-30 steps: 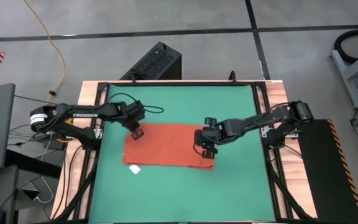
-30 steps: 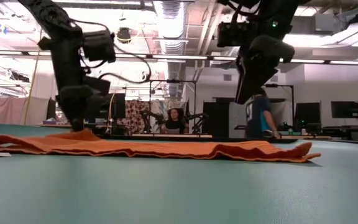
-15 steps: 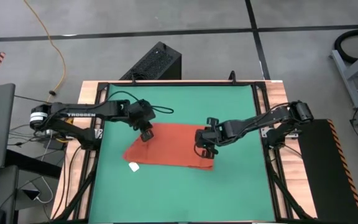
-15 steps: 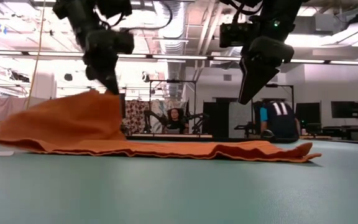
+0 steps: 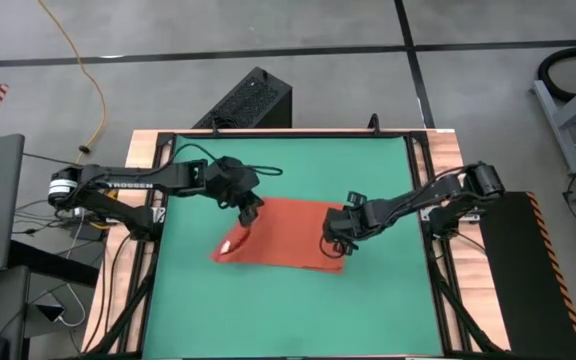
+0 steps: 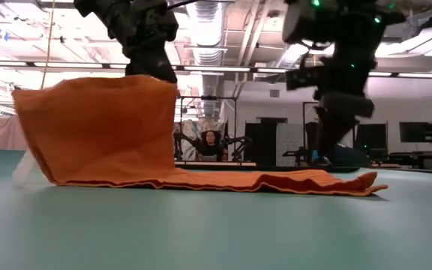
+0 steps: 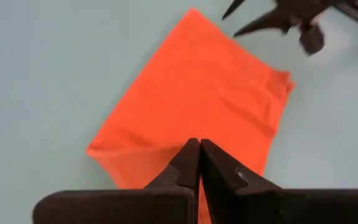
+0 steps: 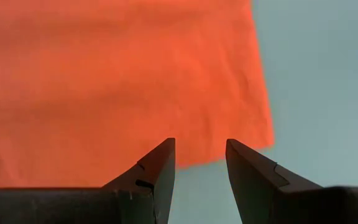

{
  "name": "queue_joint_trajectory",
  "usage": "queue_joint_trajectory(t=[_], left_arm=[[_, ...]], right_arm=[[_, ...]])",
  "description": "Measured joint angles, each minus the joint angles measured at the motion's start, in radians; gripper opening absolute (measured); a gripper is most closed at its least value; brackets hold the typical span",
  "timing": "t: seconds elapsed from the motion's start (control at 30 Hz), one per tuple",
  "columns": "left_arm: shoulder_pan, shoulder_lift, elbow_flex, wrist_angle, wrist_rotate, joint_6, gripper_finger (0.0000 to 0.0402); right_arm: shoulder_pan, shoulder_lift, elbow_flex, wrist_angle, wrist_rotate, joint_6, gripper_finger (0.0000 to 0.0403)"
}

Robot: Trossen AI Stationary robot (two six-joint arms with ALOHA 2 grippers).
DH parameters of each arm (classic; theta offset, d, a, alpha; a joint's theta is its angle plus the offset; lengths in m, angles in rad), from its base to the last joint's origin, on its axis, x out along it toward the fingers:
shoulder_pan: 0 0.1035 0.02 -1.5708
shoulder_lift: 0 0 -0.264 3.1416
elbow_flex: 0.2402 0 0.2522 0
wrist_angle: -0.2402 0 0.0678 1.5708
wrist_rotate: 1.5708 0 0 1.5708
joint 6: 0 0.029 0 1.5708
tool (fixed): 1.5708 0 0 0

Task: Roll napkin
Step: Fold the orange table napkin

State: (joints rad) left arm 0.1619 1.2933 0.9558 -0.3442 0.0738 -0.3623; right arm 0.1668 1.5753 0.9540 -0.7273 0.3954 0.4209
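Green table mat (image 5: 288,310) lies under your work. Your left gripper (image 5: 251,212) is closed on a corner of the napkin (image 5: 293,232) and lifts that end up; the rest hangs below it and spreads toward the right gripper (image 5: 340,240). Carry the corner over low and even. The right gripper hovers open just above the far end.

Left hand (image 5: 251,212) pinched, right hand (image 5: 336,238) spread

A green counter (image 5: 288,300) sits on a grey floor, with a yellow cable (image 5: 86,70) and a black box (image 5: 251,100) nearby.
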Motion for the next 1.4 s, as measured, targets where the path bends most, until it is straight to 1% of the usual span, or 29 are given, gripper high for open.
queue_joint_trajectory(t=[0.2,0.4,0.67,0.97,1.17,1.3,1.37,1.4], left_arm=[[0.0,0.001,0.0,0.102,-0.003,-0.021,0.0],[0.0,0.001,0.0,0.2,-0.002,-0.059,0.0],[0.0,0.001,0.0,0.245,-0.001,-0.106,0.0],[0.0,0.001,0.0,0.338,-0.001,-0.156,0.0],[0.0,0.002,0.0,0.366,-0.015,-0.184,0.0],[0.0,0.035,0.002,0.376,-0.036,-0.202,0.0],[-0.002,0.075,0.004,0.449,-0.026,-0.214,0.0],[-0.002,0.093,0.003,0.457,-0.016,-0.224,0.0]], right_arm=[[0.02,0.0,-0.054,0.044,0.019,0.026,0.0164],[0.021,0.0,-0.089,0.165,0.026,0.024,0.0164],[0.006,0.0,-0.2,0.353,0.026,0.034,0.0164],[-0.013,0.0,-0.21,0.381,0.025,0.043,0.0164],[-0.013,0.0,-0.21,0.405,0.025,0.042,0.0164],[-0.013,0.0,-0.21,0.412,0.025,0.042,0.0164],[-0.013,0.0,-0.21,0.417,0.025,0.04,0.0164],[-0.013,0.0,-0.21,0.419,0.025,0.035,0.0164]])
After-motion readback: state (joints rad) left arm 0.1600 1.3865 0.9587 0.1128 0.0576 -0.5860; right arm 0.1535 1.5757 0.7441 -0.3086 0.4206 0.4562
